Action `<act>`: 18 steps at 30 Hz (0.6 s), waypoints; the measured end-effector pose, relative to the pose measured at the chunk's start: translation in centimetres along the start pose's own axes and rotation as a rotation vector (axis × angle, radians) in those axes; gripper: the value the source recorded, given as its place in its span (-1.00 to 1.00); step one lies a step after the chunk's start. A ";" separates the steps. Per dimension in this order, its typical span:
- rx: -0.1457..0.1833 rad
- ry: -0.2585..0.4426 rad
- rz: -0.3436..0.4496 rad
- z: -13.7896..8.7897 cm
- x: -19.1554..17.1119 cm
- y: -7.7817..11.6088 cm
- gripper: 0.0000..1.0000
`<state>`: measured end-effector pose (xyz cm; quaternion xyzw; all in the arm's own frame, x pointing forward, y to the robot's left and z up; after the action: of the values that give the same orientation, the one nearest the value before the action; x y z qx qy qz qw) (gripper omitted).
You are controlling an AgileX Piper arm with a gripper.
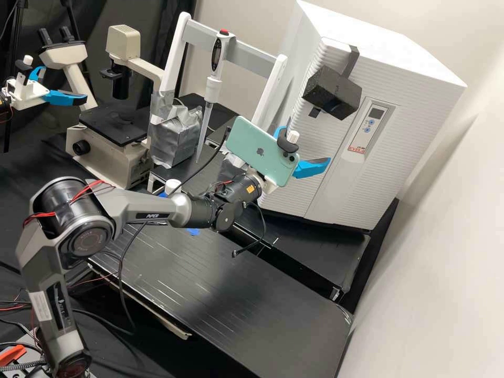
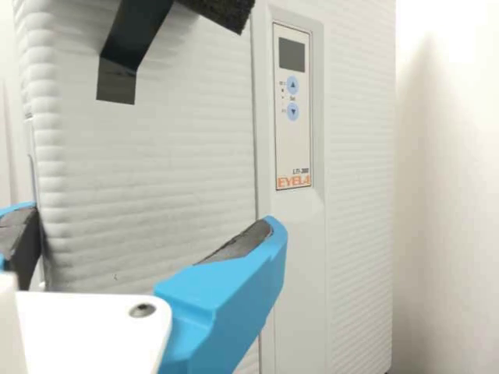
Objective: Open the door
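Note:
The gripper (image 1: 305, 147) stands open in front of the white cabinet, partly behind the green phone mounted on the wrist. The cabinet's ribbed door (image 1: 329, 143) looks closed, with a black foam block (image 1: 332, 93) taped high on it. In the wrist view the gripper (image 2: 144, 226) has its fingers wide apart, with nothing held between them. One black-padded finger is by the outer side edge of the door (image 2: 156, 167); the other lies across the door's front, below the control panel (image 2: 292, 109). Whether either finger touches the door, I cannot tell.
A pipette (image 1: 212, 86) hangs on a white stand (image 1: 231, 42) left of the cabinet, beside a silver-taped block (image 1: 178, 134). A microscope (image 1: 113, 121) stands farther left. The black bench (image 1: 226, 289) lies below the arm, and a wall (image 1: 436, 262) rises on the right.

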<state>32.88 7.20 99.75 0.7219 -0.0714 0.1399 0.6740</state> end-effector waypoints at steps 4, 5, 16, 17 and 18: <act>-0.002 0.006 0.006 -0.3 -0.2 0.2 1.00; -0.002 0.008 0.007 -0.4 -0.2 0.3 1.00; 0.002 0.016 -0.006 -0.8 -0.1 -0.1 1.00; 0.002 0.016 -0.006 -0.8 -0.1 -0.1 1.00; 0.002 0.015 -0.006 -0.8 -0.1 -0.1 1.00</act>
<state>32.72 7.99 99.64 0.7216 -0.0638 0.1433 0.6743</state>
